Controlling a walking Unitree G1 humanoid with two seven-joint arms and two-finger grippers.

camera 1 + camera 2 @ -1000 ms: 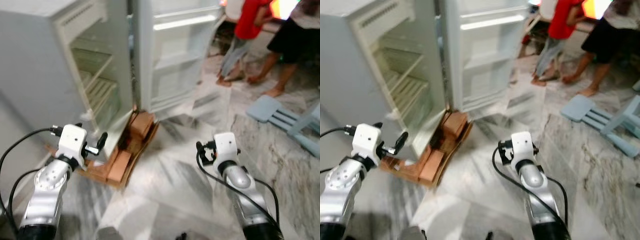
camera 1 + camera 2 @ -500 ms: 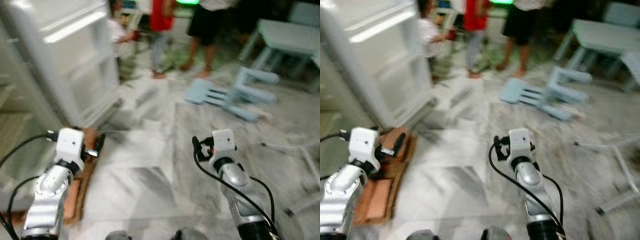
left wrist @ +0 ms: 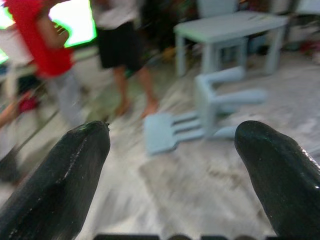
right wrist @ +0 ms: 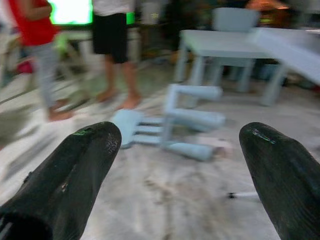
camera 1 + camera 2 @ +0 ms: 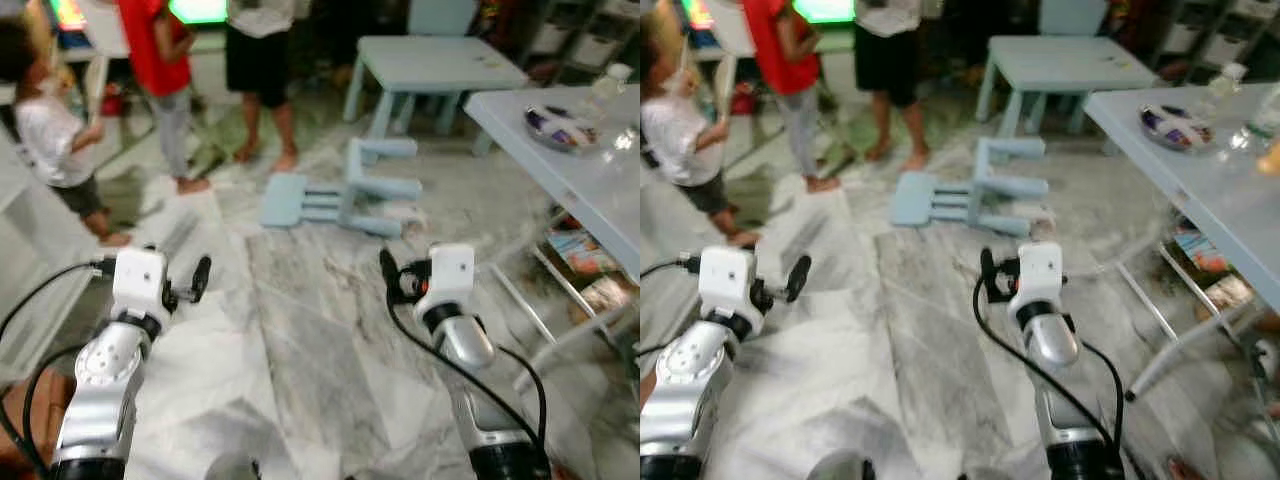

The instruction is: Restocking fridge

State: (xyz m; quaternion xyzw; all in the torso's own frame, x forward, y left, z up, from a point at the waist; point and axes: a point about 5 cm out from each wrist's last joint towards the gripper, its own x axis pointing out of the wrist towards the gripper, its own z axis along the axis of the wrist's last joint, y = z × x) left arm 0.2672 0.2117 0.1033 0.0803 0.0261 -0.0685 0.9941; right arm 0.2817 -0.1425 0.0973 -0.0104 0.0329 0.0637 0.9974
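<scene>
Both arms up over the marble floor [image 5: 300, 340], left gripper [image 3: 172, 150] and right gripper [image 4: 180, 150] spread wide, holding nothing. Ahead a pale blue chair [image 5: 345, 195] lies tipped on its side near the small table [image 5: 430, 60]; the people [image 5: 160, 60] beyond are cut off at the top edge. Items on the grey table [image 5: 1200, 160] at the right edge include a plate with purple things and a clear bottle.

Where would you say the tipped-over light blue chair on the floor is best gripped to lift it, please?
Probably by one of the round legs of the chair. It lies on its side on the marble floor with legs sticking out free, narrow enough for two fingers. Come from above with the right gripper, which is open.
</scene>
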